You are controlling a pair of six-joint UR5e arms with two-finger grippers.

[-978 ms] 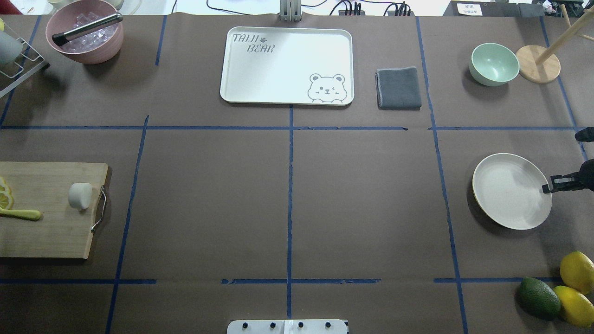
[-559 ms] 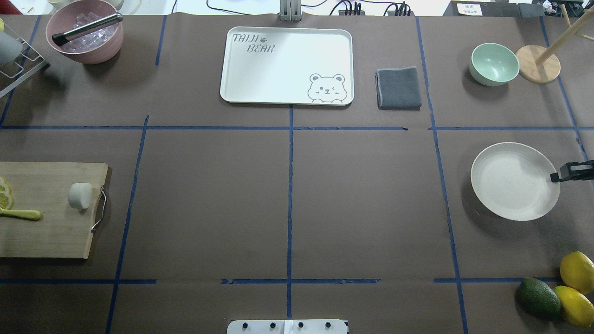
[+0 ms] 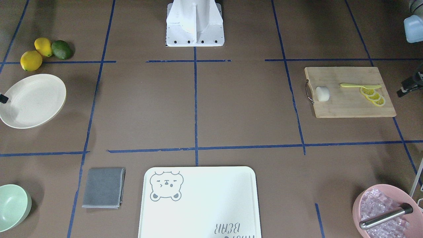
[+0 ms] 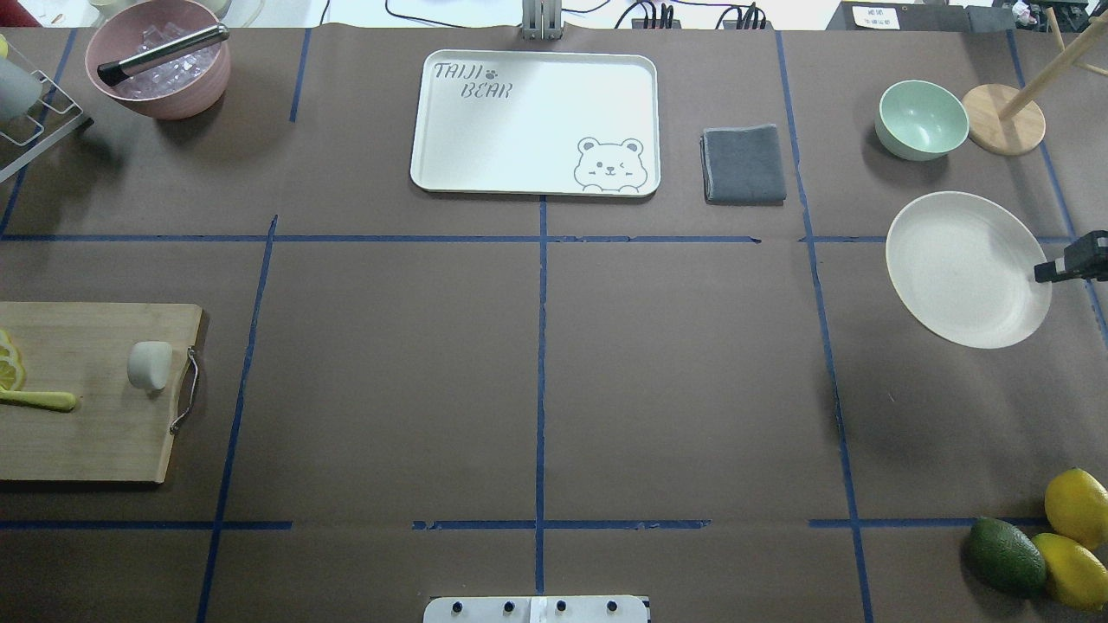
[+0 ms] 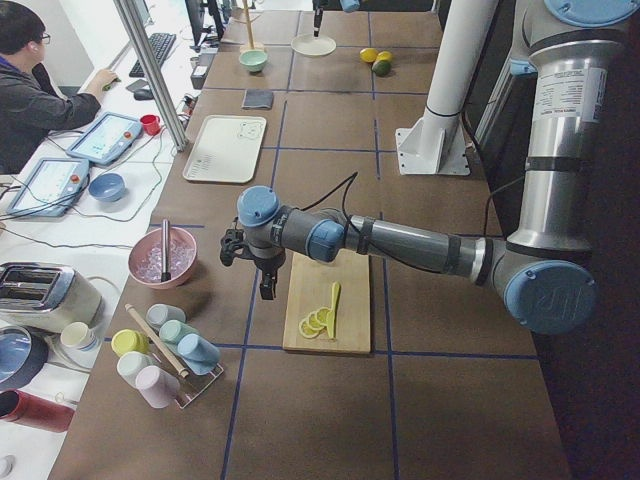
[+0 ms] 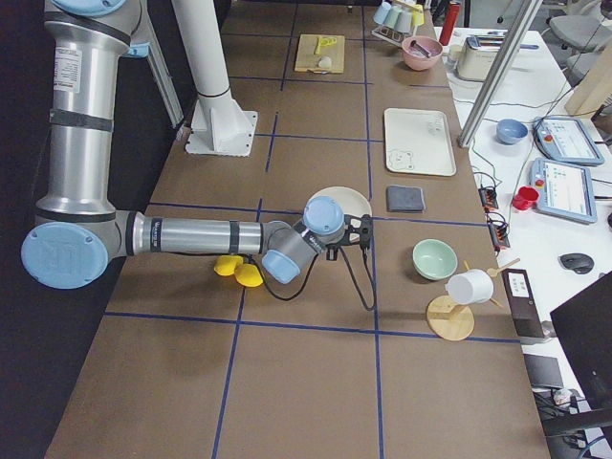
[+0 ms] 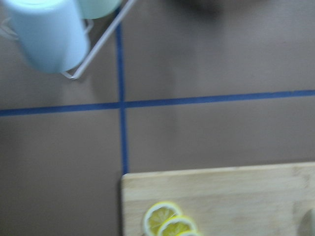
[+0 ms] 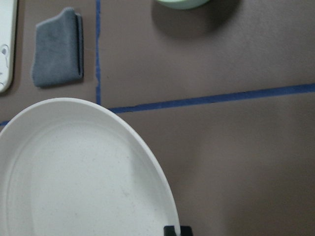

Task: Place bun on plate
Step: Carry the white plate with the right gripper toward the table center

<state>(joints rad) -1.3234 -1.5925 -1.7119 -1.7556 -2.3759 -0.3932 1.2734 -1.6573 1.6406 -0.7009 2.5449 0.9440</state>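
Pinching cream plate (image 4: 961, 268), right fingers (image 4: 1044, 275) seemingly closed; left fingers (image 3: 403, 90) unclear; stubby white bun (image 4: 149, 365) on board (image 4: 86, 424).

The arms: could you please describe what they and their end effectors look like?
The left arm and right arm are silver-grey tubes with light-blue joint caps and a white label on the upright link. The left end effector and right end effector are black, with a black cable looping at each wrist.

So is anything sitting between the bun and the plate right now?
Nothing visible. The bun lies on the cutting board at the robot's left; the plate is at the far right, its rim gripped by the right gripper. Only bare table lies between them.
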